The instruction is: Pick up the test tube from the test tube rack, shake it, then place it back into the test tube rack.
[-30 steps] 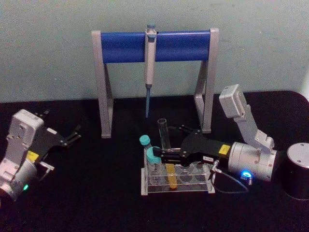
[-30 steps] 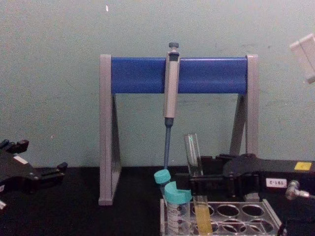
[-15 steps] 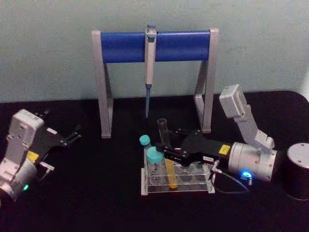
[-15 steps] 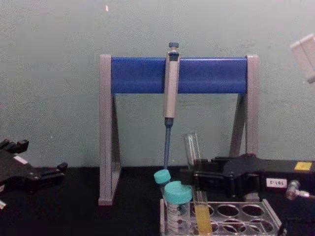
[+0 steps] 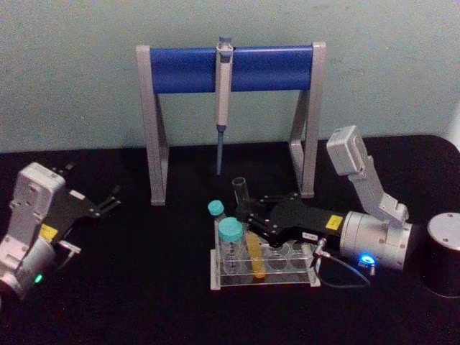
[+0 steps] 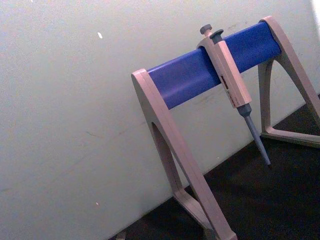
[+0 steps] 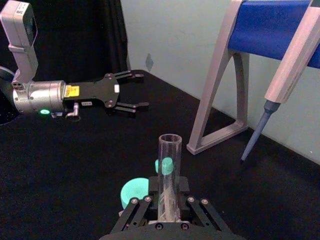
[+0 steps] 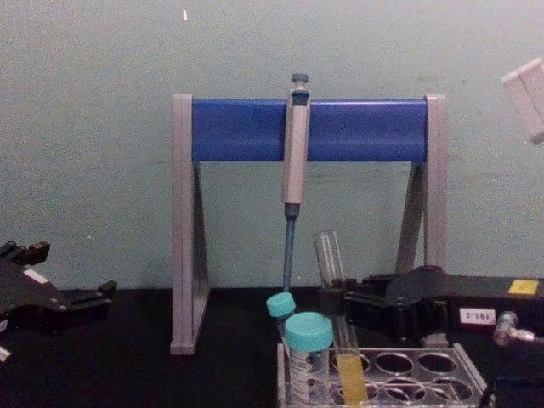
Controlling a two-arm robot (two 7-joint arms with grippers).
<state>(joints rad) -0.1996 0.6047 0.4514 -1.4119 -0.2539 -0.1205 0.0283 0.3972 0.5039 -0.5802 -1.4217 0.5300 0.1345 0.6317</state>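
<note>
The test tube (image 5: 245, 219) is a clear, uncapped tube with yellow-orange liquid at its bottom. It stands tilted in a front hole of the translucent test tube rack (image 5: 287, 277), its open top leaning back. My right gripper (image 5: 249, 210) reaches in from the right and is shut on the tube's middle, above the rack. In the chest view the right gripper (image 8: 335, 299) holds the tube (image 8: 348, 374) over the rack (image 8: 425, 374). The right wrist view shows the tube (image 7: 169, 160) rising between the fingers. My left gripper (image 5: 109, 200) rests open at the far left.
Two teal-capped vials (image 5: 231, 231) (image 5: 215, 208) stand in the rack's left end, close beside the tube. Behind the rack stands a grey-and-blue pipette stand (image 5: 180, 70) with a hanging pipette (image 5: 223, 86). A black cylinder (image 5: 442, 253) sits at the right edge.
My right gripper's fingers closed in around the tube. The tube leans about as before. Its bottom has stayed in the rack. The left arm has not moved.
</note>
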